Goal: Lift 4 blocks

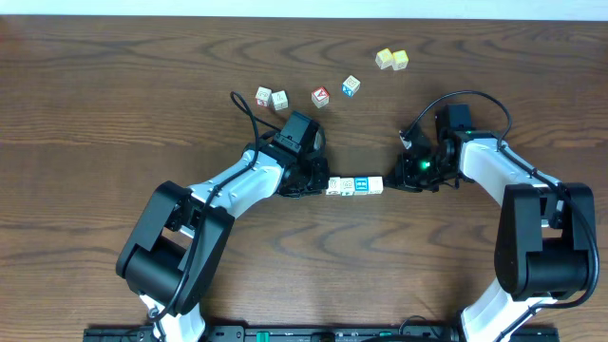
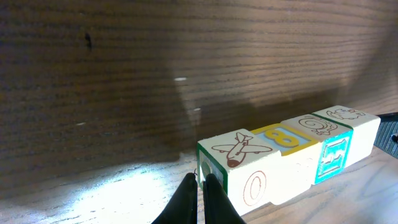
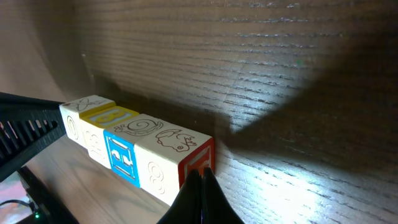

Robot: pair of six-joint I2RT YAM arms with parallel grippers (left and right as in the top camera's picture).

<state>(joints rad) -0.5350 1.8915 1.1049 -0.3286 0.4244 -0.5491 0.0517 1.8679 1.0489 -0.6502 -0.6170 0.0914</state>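
Observation:
Four blocks [image 1: 355, 185] form one straight row at the table's middle, end to end. Three show cream faces and one a bright blue face [image 3: 121, 158]. My left gripper [image 1: 325, 186] is shut, and its closed tips [image 2: 201, 180] press the row's left end, on the green-edged aeroplane block [image 2: 239, 168]. On the other side my right gripper [image 1: 388, 182] is shut too, its tips [image 3: 202, 174] against the red end face [image 3: 198, 163]. The row is squeezed between the two. I cannot tell whether it touches the table.
At the back lie two cream cubes [image 1: 271, 97], a red-faced cube [image 1: 321, 96], a pale-blue cube [image 1: 351, 86] and two yellow cubes [image 1: 391, 60]. A black cable [image 1: 245, 106] loops behind the left arm.

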